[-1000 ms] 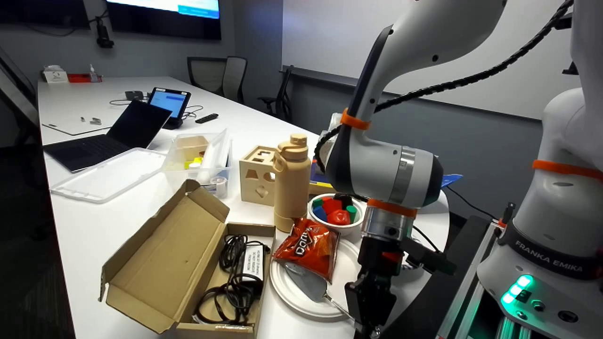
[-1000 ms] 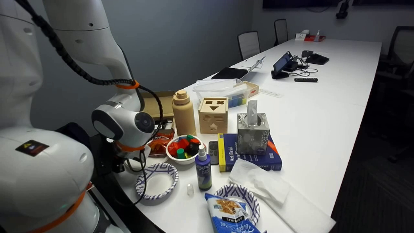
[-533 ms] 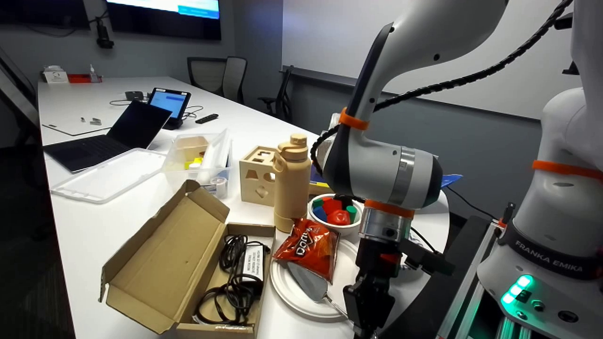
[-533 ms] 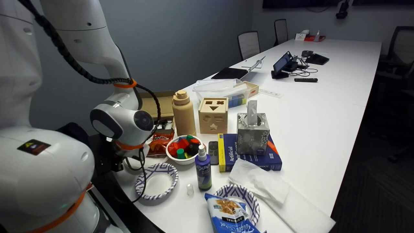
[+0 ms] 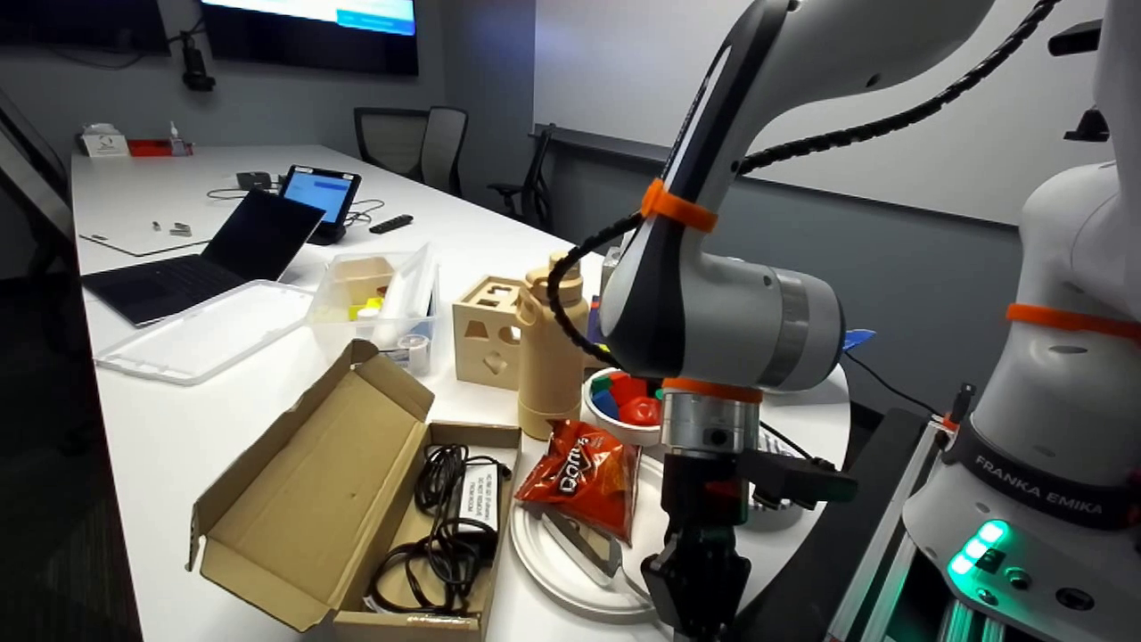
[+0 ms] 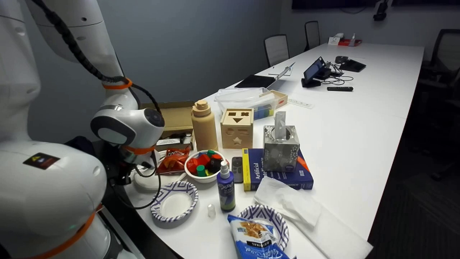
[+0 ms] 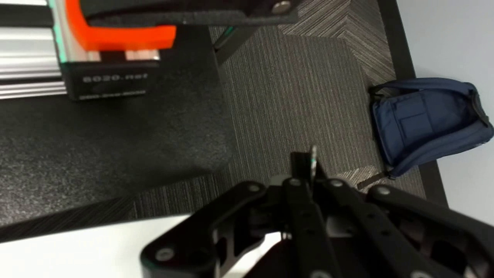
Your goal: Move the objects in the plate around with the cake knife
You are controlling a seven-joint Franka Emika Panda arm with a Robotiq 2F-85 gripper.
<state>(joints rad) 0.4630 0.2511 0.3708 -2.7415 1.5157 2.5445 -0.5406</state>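
Observation:
The cake knife [image 5: 581, 546] shows in an exterior view as a flat grey blade over the large white plate [image 5: 545, 580]. My gripper [image 5: 693, 622] is low beside the plate, shut on the knife's handle; its fingertips are near the lower picture edge. In the wrist view a thin metal handle end [image 7: 313, 160] stands out between the closed fingers [image 7: 307, 178]. A red Doritos bag [image 5: 584, 477] lies on the plate, its lower edge overlapping the blade's far end. The bag [image 6: 174, 160] and plate rim [image 6: 149, 184] also show in an exterior view, where the arm hides the knife.
An open cardboard box [image 5: 312, 499] with cables is beside the plate. A tan bottle [image 5: 548, 357], a wooden shape box [image 5: 486, 334] and a bowl of coloured blocks [image 5: 624, 406] stand behind it. A patterned bowl [image 6: 174, 201] and spray bottle [image 6: 226, 190] are near the arm.
The arm has leaned and shifted, and the gripper has moved slightly. The blade has turned more on its edge and moved a little toward the plate's near side. The bag has shifted slightly.

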